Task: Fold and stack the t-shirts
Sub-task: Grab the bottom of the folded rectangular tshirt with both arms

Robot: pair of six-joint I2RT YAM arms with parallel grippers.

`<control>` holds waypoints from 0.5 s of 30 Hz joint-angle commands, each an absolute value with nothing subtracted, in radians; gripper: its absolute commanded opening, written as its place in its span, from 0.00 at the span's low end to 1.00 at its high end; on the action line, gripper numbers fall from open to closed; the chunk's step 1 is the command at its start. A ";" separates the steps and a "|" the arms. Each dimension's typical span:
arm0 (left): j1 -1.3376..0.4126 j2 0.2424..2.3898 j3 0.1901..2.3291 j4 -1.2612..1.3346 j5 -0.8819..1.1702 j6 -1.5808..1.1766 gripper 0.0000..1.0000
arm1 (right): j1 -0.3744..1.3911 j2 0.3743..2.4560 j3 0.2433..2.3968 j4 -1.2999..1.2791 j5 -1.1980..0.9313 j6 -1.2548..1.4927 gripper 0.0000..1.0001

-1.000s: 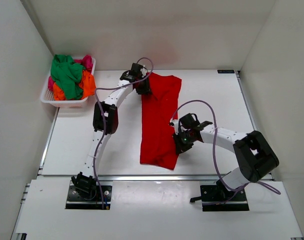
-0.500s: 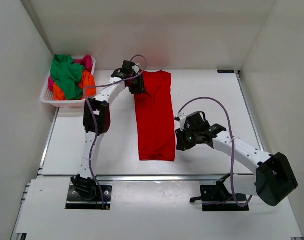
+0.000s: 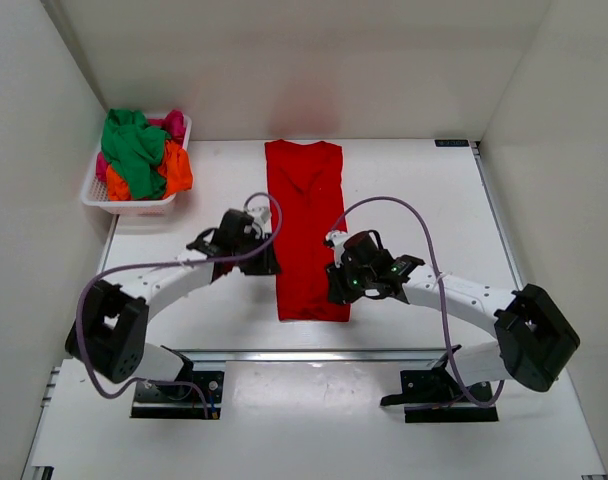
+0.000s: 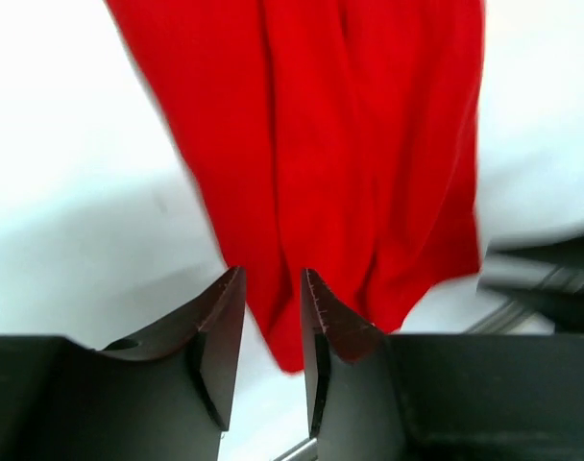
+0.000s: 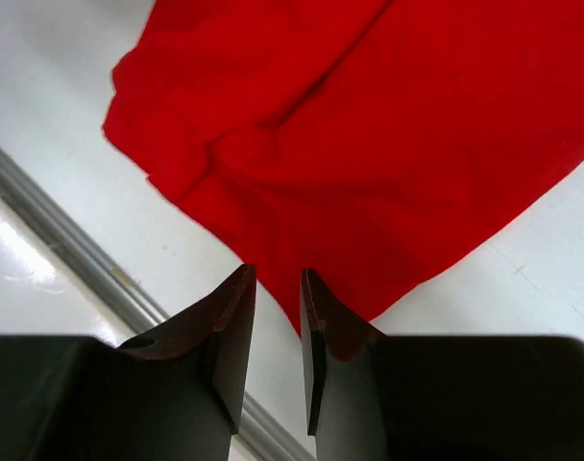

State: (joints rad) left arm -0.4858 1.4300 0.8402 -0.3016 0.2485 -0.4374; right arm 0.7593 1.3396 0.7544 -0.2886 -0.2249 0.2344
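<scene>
Red t-shirt: flat, a long narrow strip right of the basket, stretching away from it.
Left gripper: at the strip's end farthest from the basket, by the basket-side corner; jaws slightly apart, nothing pinched.
Right gripper: same end, other corner; jaws slightly apart, empty.
Doing it well: likely pinch both corners through every layer, lift together, fold evenly up to basket level.

1 red t-shirt lies flat in the middle of the frame, folded into a long narrow strip. A green t-shirt, orange t-shirt and pink t-shirt are crumpled in 1 heap at upper left.
</scene>
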 commanded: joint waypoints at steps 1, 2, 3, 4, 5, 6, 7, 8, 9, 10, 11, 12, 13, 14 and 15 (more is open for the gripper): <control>-0.540 1.315 0.692 -0.143 0.195 -0.494 0.40 | 0.762 1.364 0.726 -0.180 -0.175 0.268 0.23; -0.560 1.287 0.648 -0.103 0.181 -0.511 0.39 | 0.755 1.385 0.718 -0.170 -0.173 0.270 0.24; -0.581 1.278 0.629 -0.072 0.173 -0.515 0.39 | 0.753 1.391 0.707 -0.160 -0.172 0.276 0.23; -0.584 1.263 0.608 -0.066 0.164 -0.520 0.39 | 0.752 1.411 0.701 -0.156 -0.172 0.275 0.24; -0.598 1.267 0.594 -0.043 0.167 -0.519 0.39 | 0.750 1.433 0.710 -0.147 -0.169 0.279 0.23; -0.603 1.272 0.583 -0.043 0.164 -0.520 0.39 | 0.749 1.436 0.710 -0.144 -0.169 0.278 0.24; -0.624 1.279 0.586 -0.048 0.166 -0.520 0.41 | 0.749 1.457 0.709 -0.132 -0.170 0.279 0.24; -0.629 1.282 0.580 -0.049 0.164 -0.525 0.42 | 0.750 1.460 0.704 -0.129 -0.170 0.284 0.23; -0.640 1.282 0.571 -0.034 0.161 -0.534 0.43 | 0.753 1.476 0.709 -0.120 -0.166 0.281 0.23; -0.641 1.279 0.568 -0.020 0.164 -0.540 0.43 | 0.759 1.474 0.709 -0.115 -0.166 0.285 0.23; -0.655 1.278 0.555 -0.012 0.167 -0.552 0.44 | 0.747 1.485 0.706 -0.112 -0.167 0.284 0.23; -0.658 1.278 0.555 -0.014 0.172 -0.560 0.44 | 0.747 1.496 0.709 -0.107 -0.167 0.281 0.23; -0.670 1.287 0.564 -0.029 0.169 -0.555 0.44 | 0.742 1.503 0.707 -0.109 -0.161 0.281 0.23; -0.675 1.293 0.571 -0.043 0.161 -0.560 0.43 | 0.738 1.515 0.712 -0.103 -0.163 0.276 0.23; -0.680 1.298 0.578 -0.057 0.160 -0.555 0.43 | 0.736 1.522 0.715 -0.109 -0.161 0.279 0.23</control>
State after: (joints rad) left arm -0.6624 1.3052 0.5674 -0.0738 0.1745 -0.5415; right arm 0.7467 1.4952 0.7059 -0.1562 -0.1848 0.2733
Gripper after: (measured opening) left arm 0.431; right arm 0.227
